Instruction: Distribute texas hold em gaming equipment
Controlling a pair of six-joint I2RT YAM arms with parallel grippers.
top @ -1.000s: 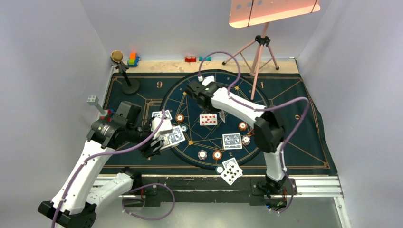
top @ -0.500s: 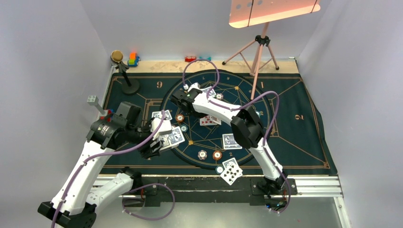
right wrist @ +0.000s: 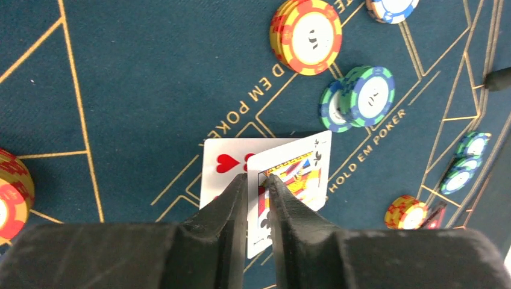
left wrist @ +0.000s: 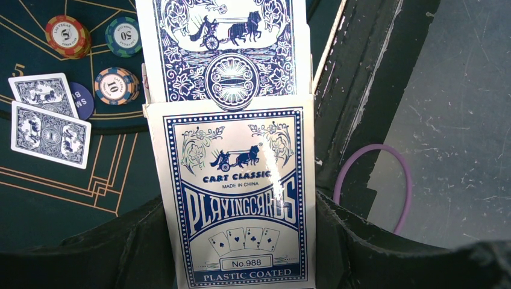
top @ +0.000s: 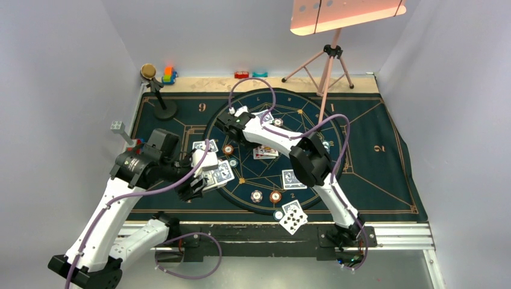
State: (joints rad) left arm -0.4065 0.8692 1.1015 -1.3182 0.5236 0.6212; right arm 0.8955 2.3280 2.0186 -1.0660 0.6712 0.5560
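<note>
Two face-up cards (right wrist: 226, 159) lie overlapping at the middle of the mat (right wrist: 120, 90), likely as shared cards. The right fingers (right wrist: 232, 217) stand over them, almost together with a thin gap; they still pinch the upper card. The left fingers (left wrist: 120, 256) clamp the card box (left wrist: 238, 198), its deck (left wrist: 223, 48) sticking out for easy drawing.

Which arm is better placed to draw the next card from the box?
Right, probably. The left fingers are busy clamping the card box, a card sticking out. The right fingers still hold the upper face-up card, so they must let go of it first.
</note>
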